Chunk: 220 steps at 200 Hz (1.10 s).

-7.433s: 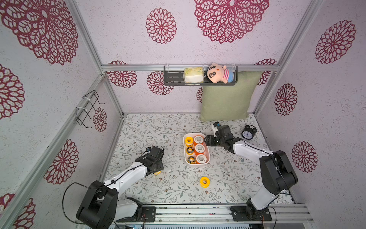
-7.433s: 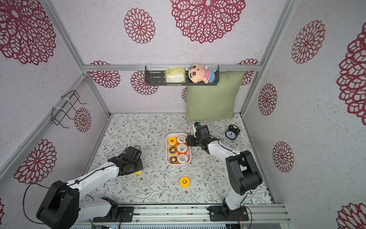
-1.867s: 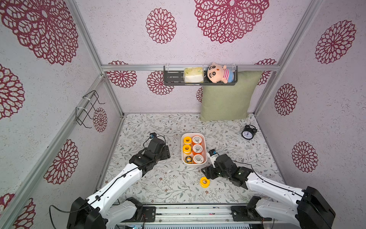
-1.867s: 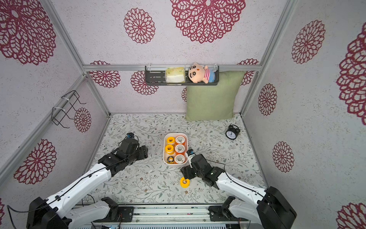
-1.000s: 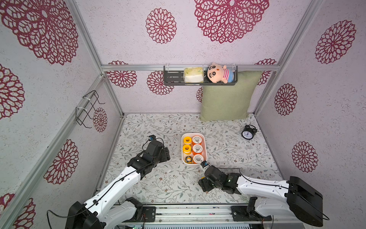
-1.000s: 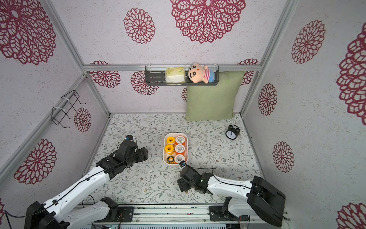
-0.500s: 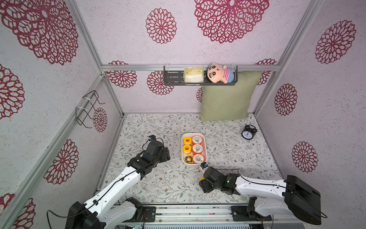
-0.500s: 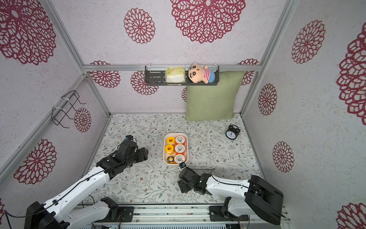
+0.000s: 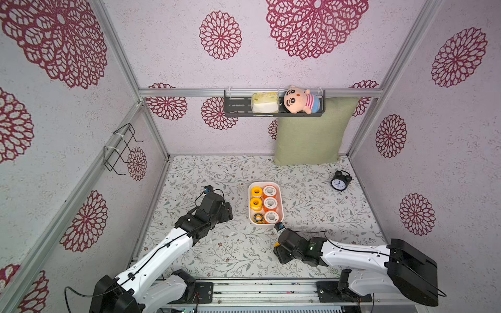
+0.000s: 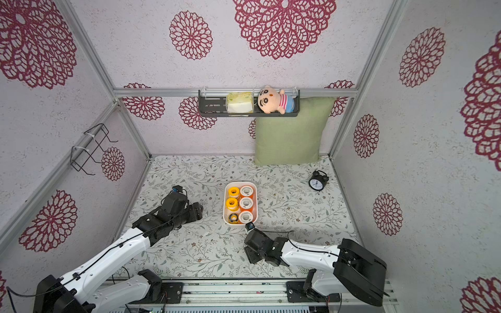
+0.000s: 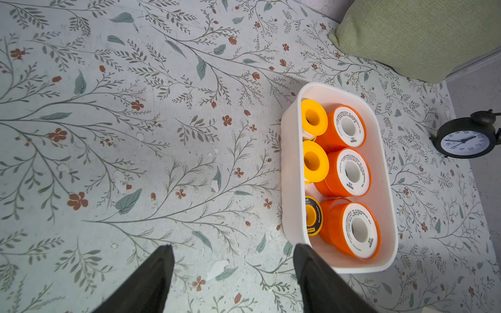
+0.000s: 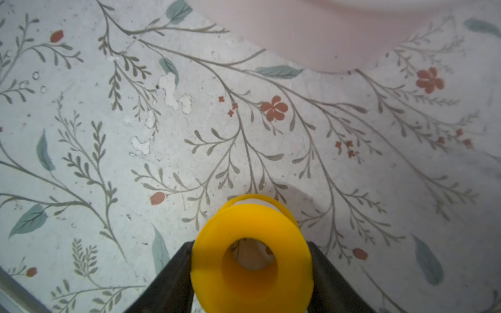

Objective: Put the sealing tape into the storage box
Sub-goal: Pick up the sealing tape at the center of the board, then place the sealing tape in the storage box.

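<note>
Right end effector: black fingers closing on both flanges of a plain yellow plastic tape spool, not yet clamped on it. The spool's hole faces the wrist camera. Can't tell whether the spool is off the floral-print table or resting on it.

Shallow white plastic storage box with rounded corners sits just ahead of the right end effector, near but not touching; its blurred wall shows in the right wrist view.

In the box: three orange spools with white faces, two plain yellow spools and one yellow spool with a black ring face, packed in two rows.

Left end effector: jaws wide apart, nothing between them, bare table under the gap. The box is just beside it, off its right finger.
</note>
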Motion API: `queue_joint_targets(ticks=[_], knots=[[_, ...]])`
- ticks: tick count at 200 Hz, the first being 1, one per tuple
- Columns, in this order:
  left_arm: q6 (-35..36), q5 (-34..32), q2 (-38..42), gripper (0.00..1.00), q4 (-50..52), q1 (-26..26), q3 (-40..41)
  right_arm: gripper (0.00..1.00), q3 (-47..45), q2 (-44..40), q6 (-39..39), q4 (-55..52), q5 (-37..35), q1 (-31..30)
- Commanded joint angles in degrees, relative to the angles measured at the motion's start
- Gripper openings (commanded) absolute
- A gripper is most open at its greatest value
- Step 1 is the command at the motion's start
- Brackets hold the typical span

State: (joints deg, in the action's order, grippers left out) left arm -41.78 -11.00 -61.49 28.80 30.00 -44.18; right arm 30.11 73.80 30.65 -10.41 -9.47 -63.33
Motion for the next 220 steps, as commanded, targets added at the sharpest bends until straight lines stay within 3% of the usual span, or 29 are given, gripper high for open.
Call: queue_joint_targets(ticks=[1, 72, 131, 189, 220], knots=[[-0.17, 0.19, 0.25, 0.77, -1.11, -0.37, 0.41, 0.61, 1.28, -1.23, 0.95, -0.48, -1.86, -0.41], [-0.23, 0.27, 0.14, 0.77, -1.36, -0.38, 0.41, 0.60, 1.45, -8.12, 1.87, -0.60, -1.28, 0.23], [0.03, 0.61, -0.72, 0.77, -1.59, -0.37, 0.06, 0.61, 3.66, -13.54, -0.74, 2.51, 5.24, 6.72], [-0.08, 1.05, -1.67, 0.77, -2.01, -0.38, 0.06, 0.61, 11.28, -8.60, -5.61, 8.18, 12.62, 15.77], [-0.04, 0.91, -2.12, 0.77, -1.99, -0.38, -0.03, 0.61, 16.76, -2.93, -8.00, 8.22, 12.37, 17.44]])
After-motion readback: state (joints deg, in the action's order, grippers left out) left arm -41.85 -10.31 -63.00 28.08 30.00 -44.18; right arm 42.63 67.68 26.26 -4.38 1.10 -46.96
